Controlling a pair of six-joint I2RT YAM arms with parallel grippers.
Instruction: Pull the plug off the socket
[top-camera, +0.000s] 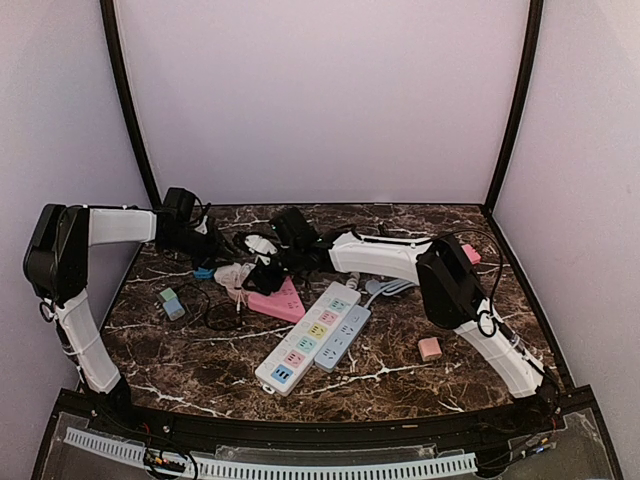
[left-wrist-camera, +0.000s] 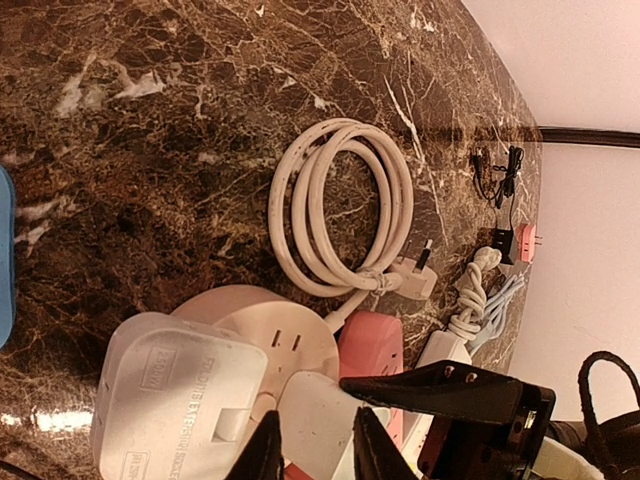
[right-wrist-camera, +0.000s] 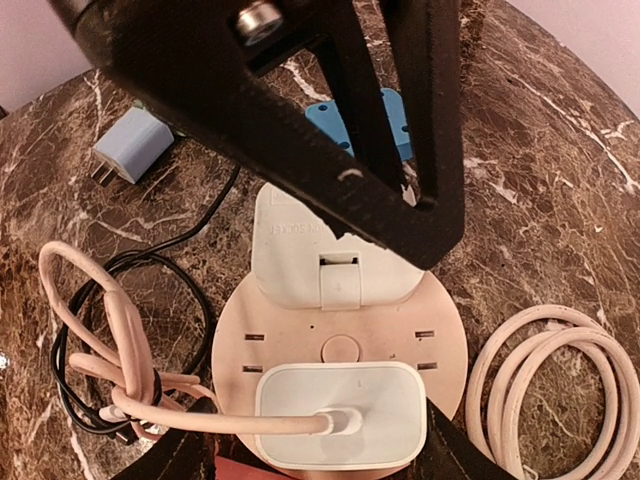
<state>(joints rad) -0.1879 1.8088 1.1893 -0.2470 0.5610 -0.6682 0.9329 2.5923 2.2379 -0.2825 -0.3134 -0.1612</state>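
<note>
A round pale-pink socket (right-wrist-camera: 340, 345) lies on the marble table at the back left (top-camera: 237, 277). A white plug (right-wrist-camera: 340, 415) with a pale cable is plugged into its right side. A white extension adapter (right-wrist-camera: 335, 255) is plugged into its left side. My right gripper (right-wrist-camera: 325, 455) is open, with a finger on each side of the white plug; the right one is at the plug's corner and the left one stands apart. My left gripper (left-wrist-camera: 318, 450) is open just above the socket (left-wrist-camera: 260, 330), beside the adapter (left-wrist-camera: 185, 400). The white plug (left-wrist-camera: 315, 420) shows between its fingers.
A coiled white cable (right-wrist-camera: 560, 390) lies behind the socket, and a black and pink cable bundle (right-wrist-camera: 110, 360) lies in front of it. A pink socket (top-camera: 280, 300), two power strips (top-camera: 310, 338), a blue charger (top-camera: 172, 303) and a pink adapter (top-camera: 429, 348) sit nearer the front.
</note>
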